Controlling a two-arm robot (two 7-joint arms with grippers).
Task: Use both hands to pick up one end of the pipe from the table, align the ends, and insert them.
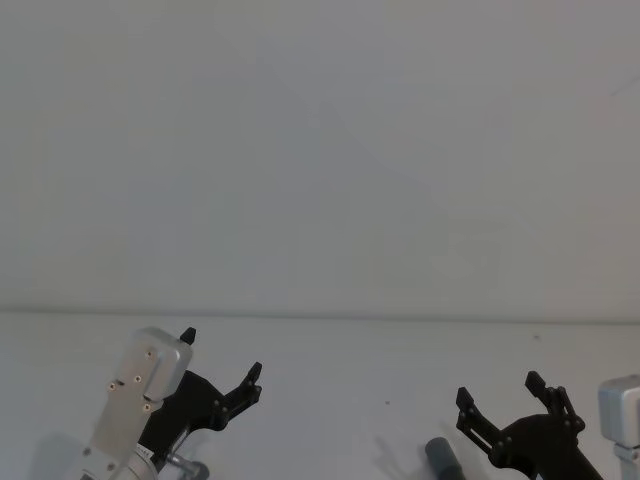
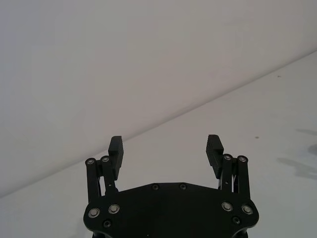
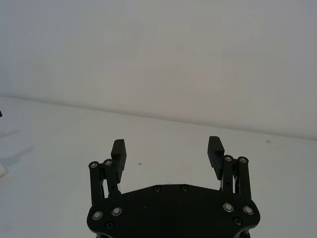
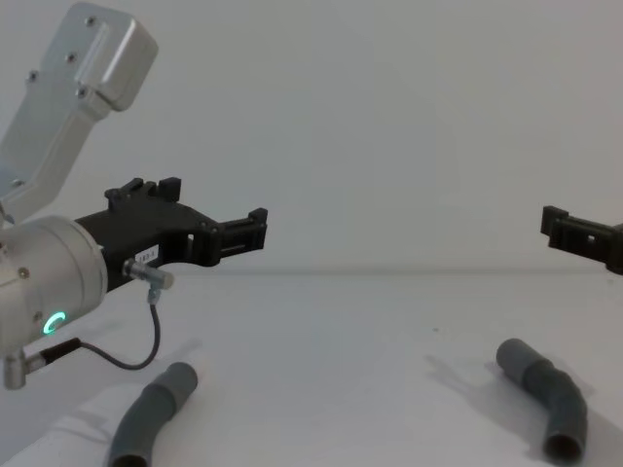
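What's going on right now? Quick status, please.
Left gripper open, raised. Right gripper open, raised. Left hose piece and right hose piece lie apart on the table, untouched. No obstruction seen.

- Head view: set high, facing forward and down. It covers the table (image 1: 330, 390) to its far edge and the wall (image 1: 320, 150) beyond. The left gripper (image 1: 222, 354) and right gripper (image 1: 498, 388) enter at its bottom edge.
- Chest view: set low, facing level across the table. The left gripper stands close and large.
- Wrist views: each sits just behind its own gripper, looking past it over the table to the wall.
- Shared by head and chest views: both grippers and the right pipe piece (image 1: 441, 458).
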